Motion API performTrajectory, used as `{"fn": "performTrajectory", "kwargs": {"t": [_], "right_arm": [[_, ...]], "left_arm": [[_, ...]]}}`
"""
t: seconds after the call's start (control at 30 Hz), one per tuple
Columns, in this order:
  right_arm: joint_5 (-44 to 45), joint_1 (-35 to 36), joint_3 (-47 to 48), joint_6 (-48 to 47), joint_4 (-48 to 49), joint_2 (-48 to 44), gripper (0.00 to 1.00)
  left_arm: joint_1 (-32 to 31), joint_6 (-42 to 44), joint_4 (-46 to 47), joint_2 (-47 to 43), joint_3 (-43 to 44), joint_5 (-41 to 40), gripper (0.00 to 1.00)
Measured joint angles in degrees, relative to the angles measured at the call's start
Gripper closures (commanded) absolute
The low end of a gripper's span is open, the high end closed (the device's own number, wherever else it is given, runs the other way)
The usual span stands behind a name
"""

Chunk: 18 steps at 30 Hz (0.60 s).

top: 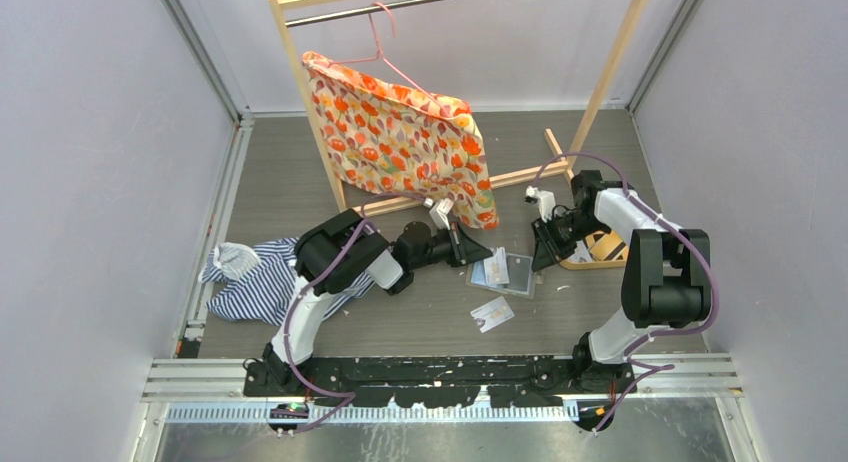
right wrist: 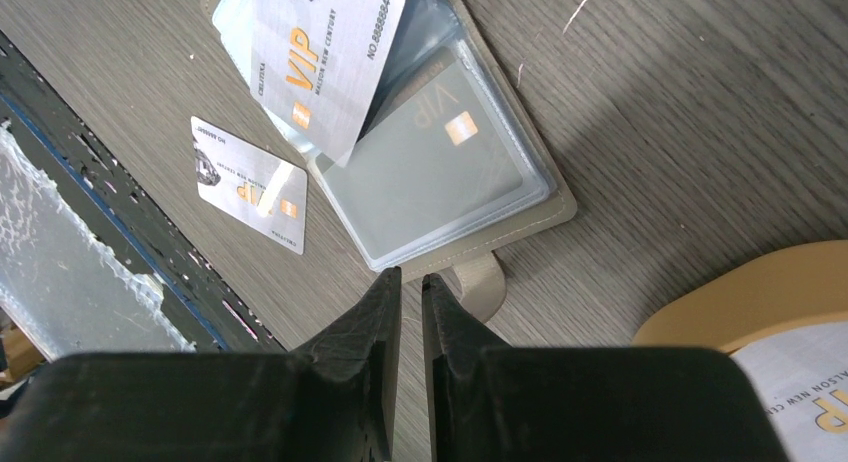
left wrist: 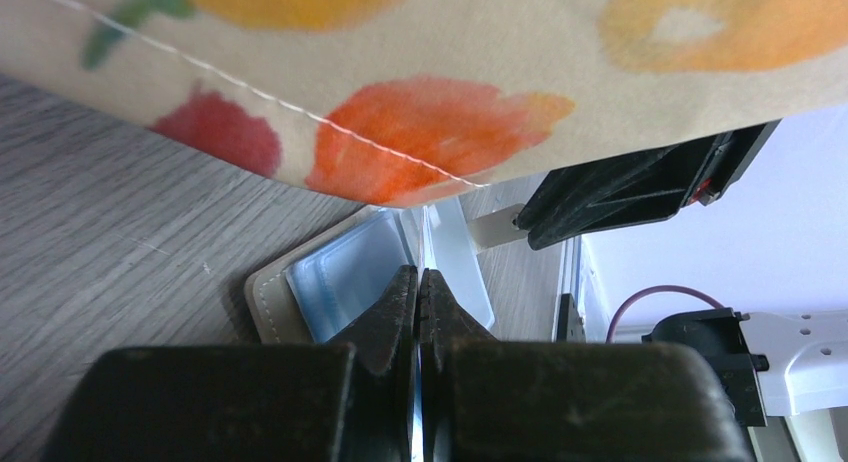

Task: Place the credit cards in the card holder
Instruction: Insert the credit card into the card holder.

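Note:
The taupe card holder (top: pixel 505 272) lies open on the table, its clear sleeves (right wrist: pixel 440 172) up and its snap tab (right wrist: pixel 480 282) toward my right gripper. A dark VIP card shows inside the near sleeve. My left gripper (top: pixel 478 252) is shut on a white VIP card (right wrist: pixel 325 67), held tilted over the holder's far half. In the left wrist view that card is only a thin pale sliver between the pads (left wrist: pixel 400 302). My right gripper (right wrist: pixel 411 277) hovers at the holder's near edge beside the tab, jaws almost together, nothing between them. Another white card (top: pixel 492 313) lies loose on the table.
An oval tan tray (top: pixel 605 250) with a white card (right wrist: pixel 800 382) in it sits right of the holder. A floral cloth (top: pixel 400 132) hangs on a wooden rack and droops close over my left gripper. Striped cloth (top: pixel 255 282) lies at the left.

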Motion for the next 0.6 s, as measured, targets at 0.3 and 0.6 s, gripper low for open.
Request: {"fn": "performTrajectory", "kwargs": {"t": [0.3,0.6], "right_arm": [[1.0,0.6,0.2,0.7,0.0,1.4,0.81],[1.7,0.7,0.2,1.1,0.0,1.8,0.81]], "left_arm": [[-1.4,-0.2,0.0,1.0,0.7,-0.2,1.0],[-2.9,-1.0,-0.8,1.2,1.2,-0.2,1.0]]}}
